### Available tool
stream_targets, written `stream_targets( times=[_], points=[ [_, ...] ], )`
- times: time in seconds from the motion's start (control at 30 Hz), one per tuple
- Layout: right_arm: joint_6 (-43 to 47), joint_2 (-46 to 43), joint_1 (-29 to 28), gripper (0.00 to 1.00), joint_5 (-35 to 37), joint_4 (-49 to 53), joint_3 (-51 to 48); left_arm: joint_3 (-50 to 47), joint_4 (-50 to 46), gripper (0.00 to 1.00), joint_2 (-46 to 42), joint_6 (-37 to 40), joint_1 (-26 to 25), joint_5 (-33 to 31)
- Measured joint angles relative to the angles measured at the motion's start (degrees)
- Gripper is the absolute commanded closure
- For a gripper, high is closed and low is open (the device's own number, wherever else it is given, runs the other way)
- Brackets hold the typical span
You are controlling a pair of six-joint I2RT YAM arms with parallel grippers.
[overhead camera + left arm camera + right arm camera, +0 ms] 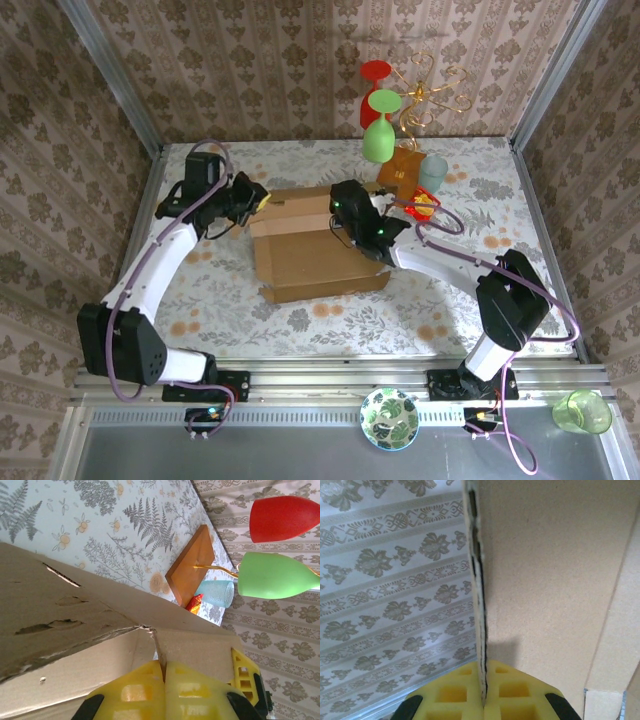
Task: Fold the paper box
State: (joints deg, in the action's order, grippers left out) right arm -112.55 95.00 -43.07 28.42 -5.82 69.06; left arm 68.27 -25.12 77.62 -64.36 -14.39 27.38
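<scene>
Paper box (pixel 320 262) lies mid-table, plain brown, half folded, with the base flat and the back flaps raised. In the left wrist view the box wall (pixel 60 610) shows a cut slot and dents.

Left gripper (pixel 256 200) is at the back left corner, and its yellow fingers (pixel 135 690) are clenched on a flap edge. Right gripper (pixel 345 212) is at the back edge near the middle, clamped on an upright panel (pixel 555 580). Its tip is hard to make out from above.

Behind right of the box:
- wooden stand (pixel 402 165) with green cup (pixel 378 140) and red cup (pixel 375 72) hanging
- teal cup (pixel 433 172)
- orange-red packet (pixel 424 207), just beside the right arm

Bare floral table (pixel 200 290) lies left of and in front of the box. A leaf-print plate (pixel 390 418) and a green tumbler (pixel 582 411) sit on the front ledge.
</scene>
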Motion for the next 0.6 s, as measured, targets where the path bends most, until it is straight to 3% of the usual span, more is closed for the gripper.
stream_targets(
  times=[0.3,0.6],
  points=[
    [0.0,1.3,-4.2,1.0,-0.2,4.5,3.8,-6.8,-3.4,0.99,-9.5,-0.9,5.4,2.4],
    [1.8,12.1,-4.1,1.0,-1.9,1.1,10.2,-9.0,-1.9,0.9,-3.0,2.1,13.9,7.6]
  ],
)
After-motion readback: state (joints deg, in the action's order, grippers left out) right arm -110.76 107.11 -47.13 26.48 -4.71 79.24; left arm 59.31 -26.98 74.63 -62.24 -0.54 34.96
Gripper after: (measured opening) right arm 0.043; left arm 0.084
